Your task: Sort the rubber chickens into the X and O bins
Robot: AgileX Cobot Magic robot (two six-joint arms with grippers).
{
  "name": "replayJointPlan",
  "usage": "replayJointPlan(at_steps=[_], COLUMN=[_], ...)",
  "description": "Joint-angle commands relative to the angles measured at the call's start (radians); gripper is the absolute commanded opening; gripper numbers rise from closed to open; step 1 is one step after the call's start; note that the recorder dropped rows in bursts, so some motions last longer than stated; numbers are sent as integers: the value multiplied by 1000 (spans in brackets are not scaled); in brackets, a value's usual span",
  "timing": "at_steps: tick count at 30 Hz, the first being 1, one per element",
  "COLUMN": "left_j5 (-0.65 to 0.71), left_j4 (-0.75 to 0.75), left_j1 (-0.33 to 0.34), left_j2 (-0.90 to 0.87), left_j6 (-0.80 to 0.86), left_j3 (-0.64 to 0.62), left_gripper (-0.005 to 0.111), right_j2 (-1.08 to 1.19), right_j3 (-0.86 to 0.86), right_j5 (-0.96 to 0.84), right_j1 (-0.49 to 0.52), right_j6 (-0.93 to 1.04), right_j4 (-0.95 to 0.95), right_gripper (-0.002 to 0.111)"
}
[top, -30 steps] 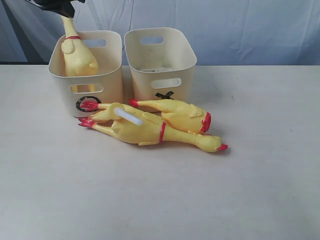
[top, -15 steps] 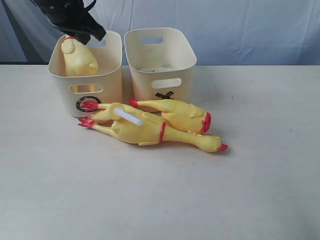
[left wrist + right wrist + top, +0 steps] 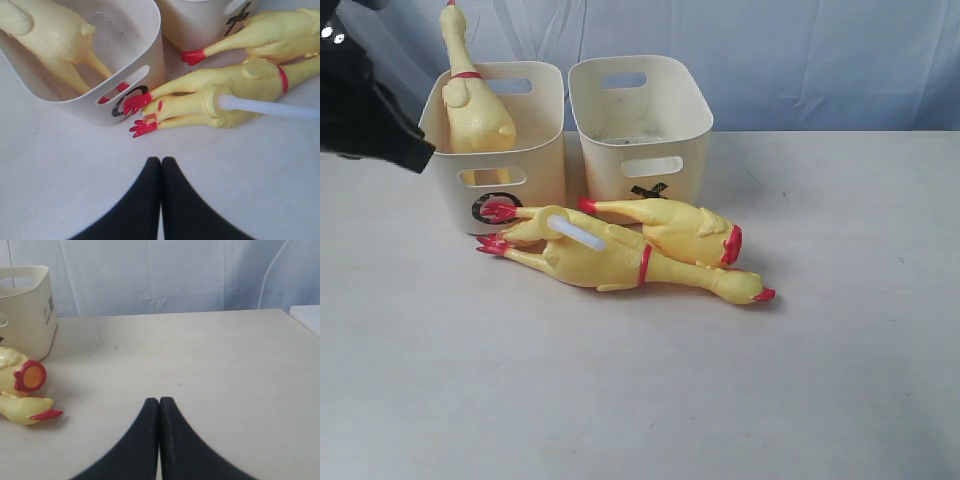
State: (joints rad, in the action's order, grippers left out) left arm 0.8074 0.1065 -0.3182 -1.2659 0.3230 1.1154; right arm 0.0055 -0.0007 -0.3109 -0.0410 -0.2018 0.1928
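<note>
One rubber chicken (image 3: 472, 105) stands feet-down in the left cream tub, the O bin (image 3: 545, 170), its neck sticking up past the rim; the left wrist view shows its body (image 3: 47, 35) inside the O bin (image 3: 150, 60). Two more chickens lie on the table before the bins: the front one (image 3: 610, 262) with a loose head and neck lying on it, a white tube (image 3: 578, 235) sticking out of that neck, the rear one (image 3: 665, 225) against the X bin (image 3: 640, 100). My left gripper (image 3: 161, 160) is shut and empty above the table near the front chicken's red feet (image 3: 142, 127). My right gripper (image 3: 159, 400) is shut and empty.
A pale blue cloth backdrop (image 3: 800, 60) hangs behind the table. The left arm's dark body (image 3: 365, 110) sits at the exterior view's left edge, beside the O bin. Bare tabletop (image 3: 720, 400) lies in front of and to the right of the chickens.
The left gripper has let go of the chicken in the O bin and moved left and down, away from it. That chicken's neck now stands free. The other chickens have not moved.
</note>
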Motion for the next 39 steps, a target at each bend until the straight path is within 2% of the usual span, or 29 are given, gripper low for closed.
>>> replayJointPlan(at_steps=[1,4,9,12,16,24,32,36,39], left_j5=[-63,-124,-154,-197,-202,-190,-157,-166,-192], left_j4=[34,37,41,31,31,27,32,35,37], left_j1=[-5,-5,-5,-5,-5,-5,-5,-5,-5], left_j2=[203,351,479,538,553,557,624,694,744], left_j6=[-4,0,0,2,2,2,2,2,-2], left_j3=[-166,-262,-334,-380,-387,-387,-424,-465,-491], left_gripper=[0,0,0,0,0,0,0,0,0], right_j2=[-5,-5,-5,-5,-5,-5,-5,-5,-5], right_j3=[1,1,1,1,1,1,1,1,-13], right_j5=[6,6,22,166,285,358,438,428,357], right_j1=[-1,-1,-1,-1,-1,-1,-1,-1,-3], right_j6=[1,1,1,-1,-1,-8,-198,-229,-229], right_j4=[0,0,11,-166,-287,-305,-557,-532,-474], right_gripper=[-1,-1,-1,-1,-1,-1,-1,-1,-1])
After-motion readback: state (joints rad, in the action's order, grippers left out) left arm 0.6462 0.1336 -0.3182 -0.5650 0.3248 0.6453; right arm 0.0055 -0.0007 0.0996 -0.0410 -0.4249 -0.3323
